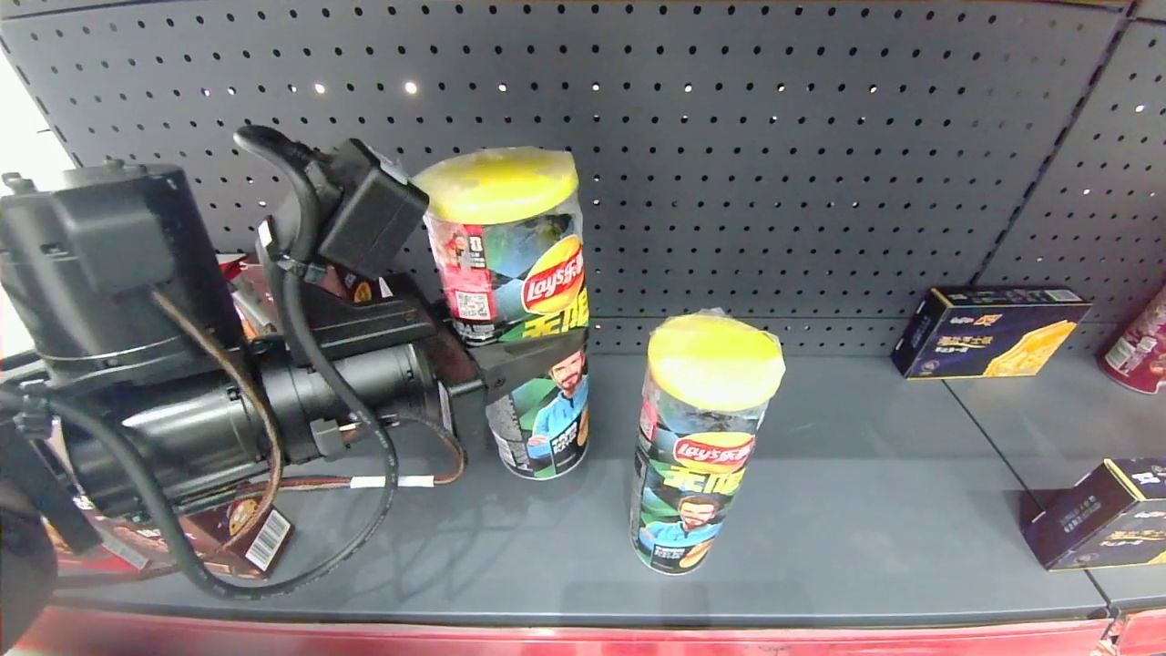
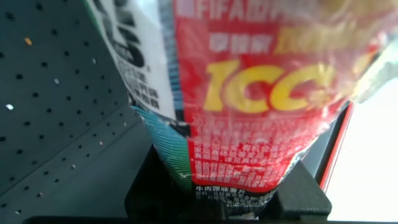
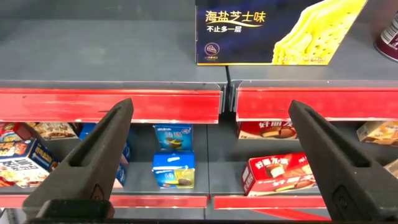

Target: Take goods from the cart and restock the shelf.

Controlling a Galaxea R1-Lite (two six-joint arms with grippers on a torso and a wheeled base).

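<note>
Left pincer point(image 1: 533, 364) holds the upright chip canister point(image 1: 510, 264) mid-body, axis vertical over the shelf point(image 1: 865, 510). A second canister point(image 1: 701, 456) stands just to that pincer's right.

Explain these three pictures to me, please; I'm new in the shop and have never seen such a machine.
It is a two-armed robot restocking a shelf. The wide picture comes from its head camera; the other two from its wrists. The left gripper is clamped around an upright yellow-lidded chip can, which its wrist camera sees close up. A second can stands free on the grey shelf, a dark box further right. The right gripper is open and empty, facing stocked shelves.
</note>
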